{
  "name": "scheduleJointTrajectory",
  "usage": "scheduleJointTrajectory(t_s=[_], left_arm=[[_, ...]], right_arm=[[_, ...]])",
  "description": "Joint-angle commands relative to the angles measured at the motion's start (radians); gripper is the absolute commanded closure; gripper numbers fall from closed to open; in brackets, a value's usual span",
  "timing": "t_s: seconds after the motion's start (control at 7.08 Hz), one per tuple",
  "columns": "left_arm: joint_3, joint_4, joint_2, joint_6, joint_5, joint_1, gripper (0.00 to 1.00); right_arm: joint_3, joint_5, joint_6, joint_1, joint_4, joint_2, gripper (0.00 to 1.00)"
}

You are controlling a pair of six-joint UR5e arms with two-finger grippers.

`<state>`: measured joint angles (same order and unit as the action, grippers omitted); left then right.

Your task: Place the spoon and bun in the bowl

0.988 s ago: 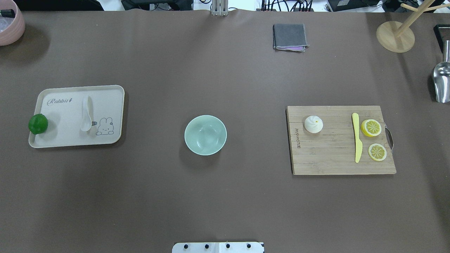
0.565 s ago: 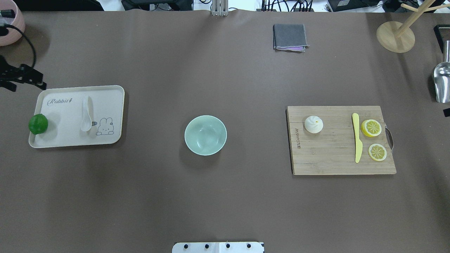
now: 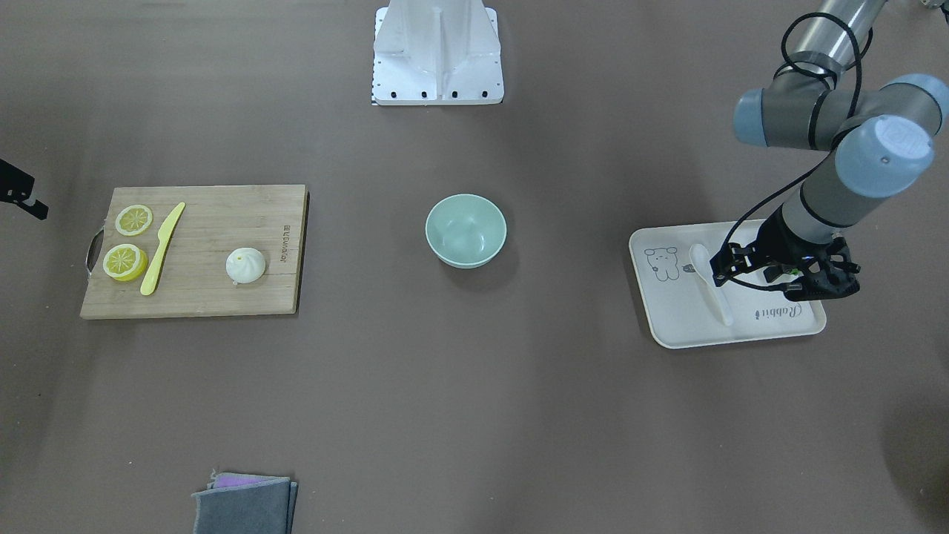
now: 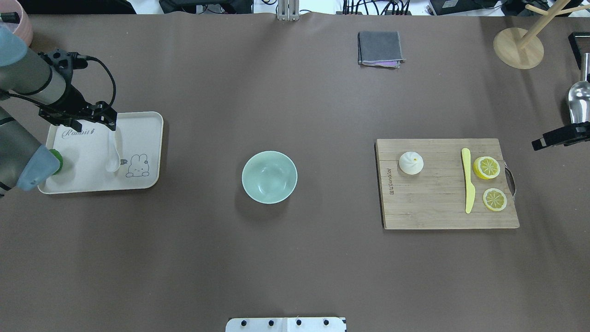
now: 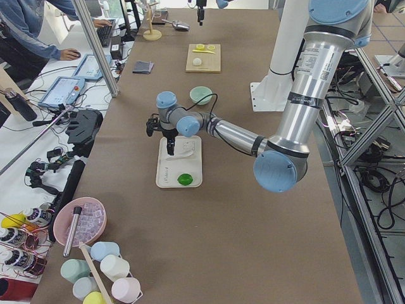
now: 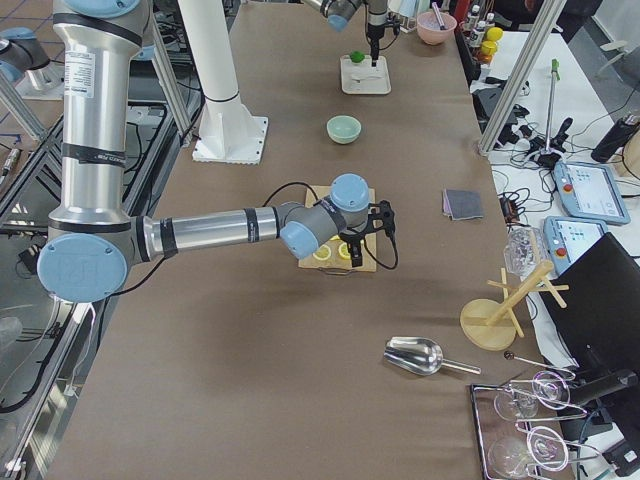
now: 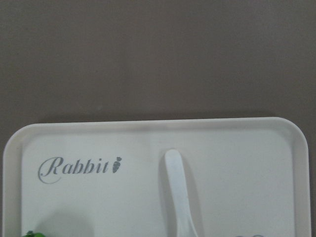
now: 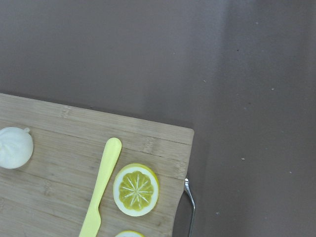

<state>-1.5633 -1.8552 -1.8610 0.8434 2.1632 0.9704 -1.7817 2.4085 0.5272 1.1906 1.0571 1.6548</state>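
I am viewing a long table (image 4: 295, 267) that is wearing a matte brown covering from end to end. Soft, even light is falling from above and casting only faint shadows on it. Aluminium posts (image 5: 101, 57) are standing along one long side. Beyond them a white side bench (image 5: 22, 136) is carrying a tablet (image 5: 61, 92) and loose cables. Pale floor tiles (image 5: 386, 253) are showing on the opposite side.

Brown table (image 4: 295, 258) carries tray (image 4: 143, 133), bowl (image 4: 282, 185), cutting board (image 4: 433, 207), cloth (image 4: 380, 47), perhaps a scoop (image 4: 579, 101).
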Motion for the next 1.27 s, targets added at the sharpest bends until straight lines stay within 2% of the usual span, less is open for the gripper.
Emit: scheduleJointTrajectory(t_s=[0.0,0.14,0.28,0.42,0.56,0.71,0.85,0.99,1.13], left_arm=[[0.092,-0.103,-0.01,0.041,-0.003,-0.031,0.18],[0.086,-0.104,-0.007,0.046,-0.003,-0.038,0.19],[0.089,-0.111,-0.009,0.069,-0.006,-0.05,0.24],[0.092,-0.134,-0.003,0.072,-0.011,-0.059,0.34],[0.095,-0.136,-0.001,0.071,-0.026,-0.073,0.37],[0.097,-0.136,0.0,0.069,-0.026,-0.076,0.45],[0.098,-0.133,-0.004,0.071,-0.028,-0.076,0.77],[0.092,-0.131,-0.007,0.06,-0.026,-0.076,1.0],[0.077,-0.128,-0.01,0.059,-0.014,-0.076,1.0]], right_arm=[[0.001,-0.015,0.065,-0.046,0.0,-0.033,0.01],[-0.001,-0.025,0.066,-0.055,0.0,-0.033,0.01],[-0.002,-0.026,0.068,-0.063,-0.002,-0.035,0.01],[-0.005,-0.026,0.068,-0.063,-0.002,-0.035,0.01],[-0.007,-0.026,0.068,-0.065,-0.002,-0.035,0.01],[-0.014,-0.028,0.068,-0.065,-0.002,-0.035,0.01],[-0.016,-0.026,0.085,-0.065,-0.002,-0.035,0.01],[-0.016,-0.026,0.088,-0.065,-0.002,-0.035,0.01],[-0.016,-0.034,0.088,-0.066,-0.002,-0.035,0.01]])
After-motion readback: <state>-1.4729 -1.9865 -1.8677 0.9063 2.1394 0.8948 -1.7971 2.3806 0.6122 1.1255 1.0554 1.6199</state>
